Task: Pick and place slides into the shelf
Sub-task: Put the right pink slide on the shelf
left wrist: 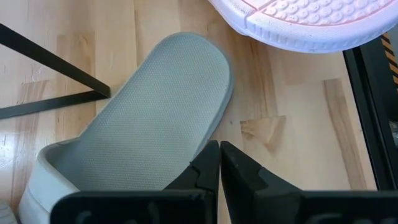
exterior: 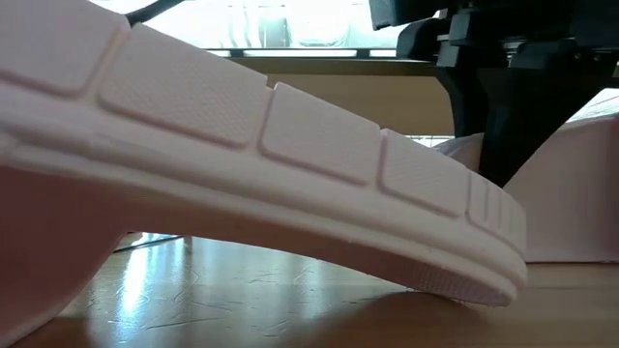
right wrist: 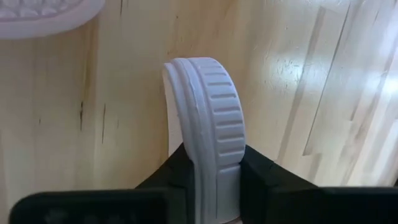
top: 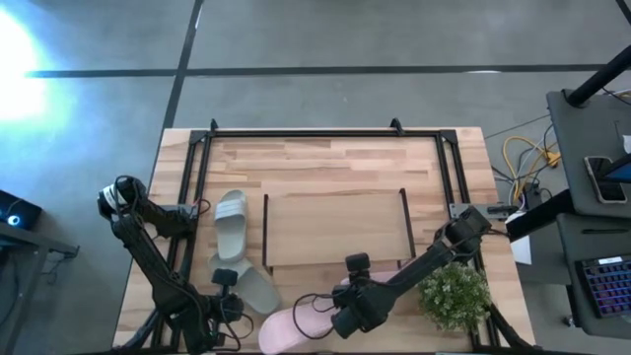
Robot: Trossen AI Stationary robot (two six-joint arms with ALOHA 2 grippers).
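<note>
The shelf (top: 335, 229) stands mid-table, a light plank top on thin black end frames. One grey-green slide (top: 232, 222) lies left of it. A second grey-green slide (top: 251, 288) (left wrist: 143, 118) lies nearer, with my left gripper (top: 225, 280) (left wrist: 219, 163) shut at its side edge. A pale pink slide (top: 289, 330) (exterior: 242, 145) rests tilted at the near edge, sole showing. My right gripper (top: 347, 298) (right wrist: 216, 171) is shut on the other pink slide (right wrist: 208, 106), near the shelf's front. My left gripper has its shut fingertips (left wrist: 208, 168) over the side rim of the nearer grey-green slide; whether they touch it I cannot tell. My right gripper pinches the pink slide edge-on between its two fingers, at the ridged rim of the sole (right wrist: 217, 152). The slide stands on edge, reaching forward past the fingertips over the table.
A larger black tube frame (top: 325, 131) runs round the table's far and side edges. A small green bushy plant (top: 454, 294) stands at the near right. Bare wood lies beyond the shelf toward the far edge.
</note>
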